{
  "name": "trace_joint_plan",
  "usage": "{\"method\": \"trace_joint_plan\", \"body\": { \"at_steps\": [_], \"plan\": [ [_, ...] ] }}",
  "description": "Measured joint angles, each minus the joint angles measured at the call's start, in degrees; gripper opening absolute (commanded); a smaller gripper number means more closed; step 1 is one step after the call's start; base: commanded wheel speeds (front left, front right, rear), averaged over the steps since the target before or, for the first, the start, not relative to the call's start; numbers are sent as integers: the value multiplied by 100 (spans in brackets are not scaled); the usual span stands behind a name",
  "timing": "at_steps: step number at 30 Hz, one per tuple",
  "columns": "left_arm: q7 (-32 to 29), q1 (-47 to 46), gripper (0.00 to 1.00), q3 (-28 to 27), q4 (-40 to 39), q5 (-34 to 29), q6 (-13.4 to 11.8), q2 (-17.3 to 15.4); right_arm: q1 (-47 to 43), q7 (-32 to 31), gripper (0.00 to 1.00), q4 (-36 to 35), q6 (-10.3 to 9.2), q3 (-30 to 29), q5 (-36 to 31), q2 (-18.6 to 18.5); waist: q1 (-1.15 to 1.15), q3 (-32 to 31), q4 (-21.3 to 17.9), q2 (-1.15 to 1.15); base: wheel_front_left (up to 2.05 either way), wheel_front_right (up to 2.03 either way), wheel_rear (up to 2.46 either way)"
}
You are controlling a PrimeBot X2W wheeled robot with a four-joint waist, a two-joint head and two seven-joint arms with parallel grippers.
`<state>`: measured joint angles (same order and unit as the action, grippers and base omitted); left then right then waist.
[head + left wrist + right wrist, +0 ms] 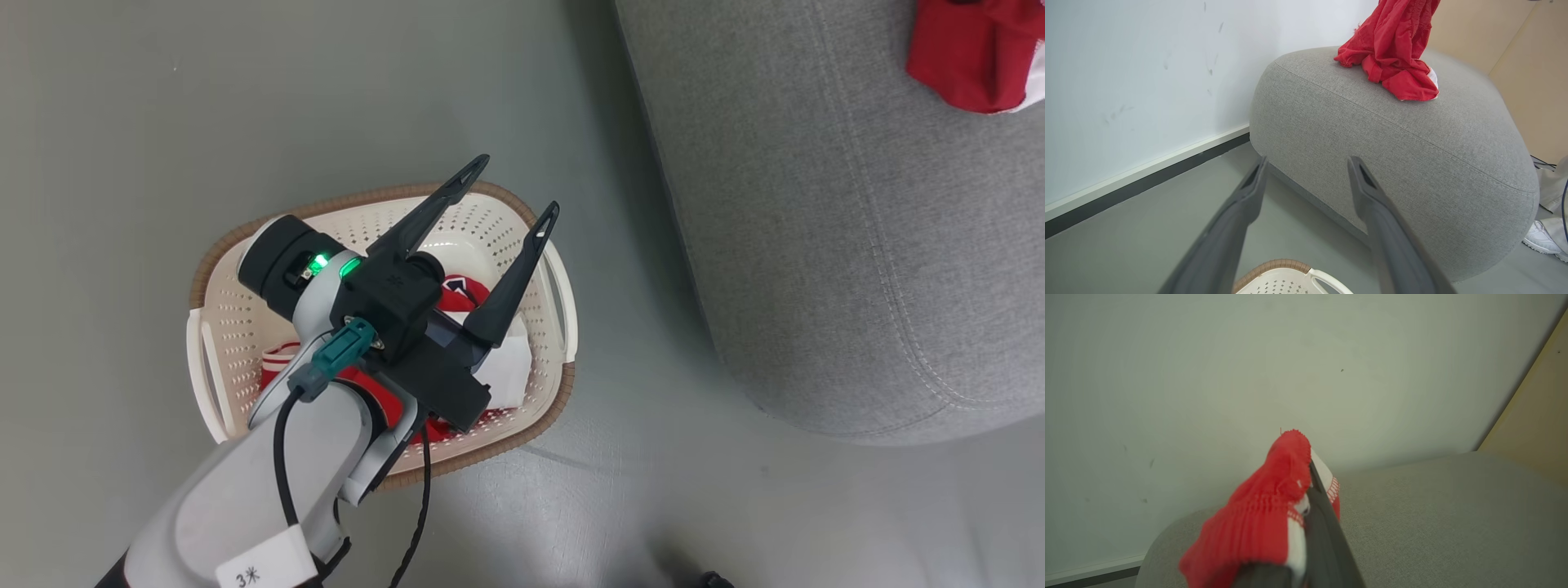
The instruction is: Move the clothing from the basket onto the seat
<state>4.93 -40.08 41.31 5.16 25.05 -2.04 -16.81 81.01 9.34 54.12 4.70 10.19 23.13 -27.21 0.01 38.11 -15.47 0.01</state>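
The jersey point(508, 371) lies crumpled in the bottom of the basket point(233, 327), its red and white folds showing round the left arm point(269, 482) that hangs over it. It looks like thin sports cloth, so I judge it light, limp and a little slick, with nothing to break; it will sag and trail from whatever point is pinched. The best hold is probably a raised fold or thick bunch near the middle of the heap, taken deep so that several layers are caught. A single loose edge or sleeve could slip out or drag on the rim. The left jaws stand wide apart and bare above the basket, pointing past its far rim toward the sofa point(857, 245) and touching no cloth. The shorts point(1392, 61) are the other garment. The right jaws are clenched on their gathered waistband, which the right wrist view shows as ribbed red cloth with white trim bunched against a dark finger. The shorts hang down with their lower end heaped on top of the sofa. The basket stands on the grey floor point(122, 122) near the sofa's rounded end, apart from it. A person's white shoe point(1541, 241) shows on the floor beyond the sofa.
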Motion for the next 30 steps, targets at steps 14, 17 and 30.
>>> {"method": "trace_joint_plan", "body": {
  "at_steps": [14,17,30],
  "plan": [
    [-78,-58,100,3,-82,-2,-58,19,-435,65,0,994,-13,176,2,482,-1,181,185,0,0,0,0],
    [-78,-58,100,4,-87,-3,-101,26,-441,66,0,1139,-7,199,2,501,-1,195,194,0,0,0,0],
    [34,35,100,-64,21,10,-105,-26,-598,236,100,1434,147,598,-210,795,-1,-10,15,-1,0,0,0]
  ]
}}
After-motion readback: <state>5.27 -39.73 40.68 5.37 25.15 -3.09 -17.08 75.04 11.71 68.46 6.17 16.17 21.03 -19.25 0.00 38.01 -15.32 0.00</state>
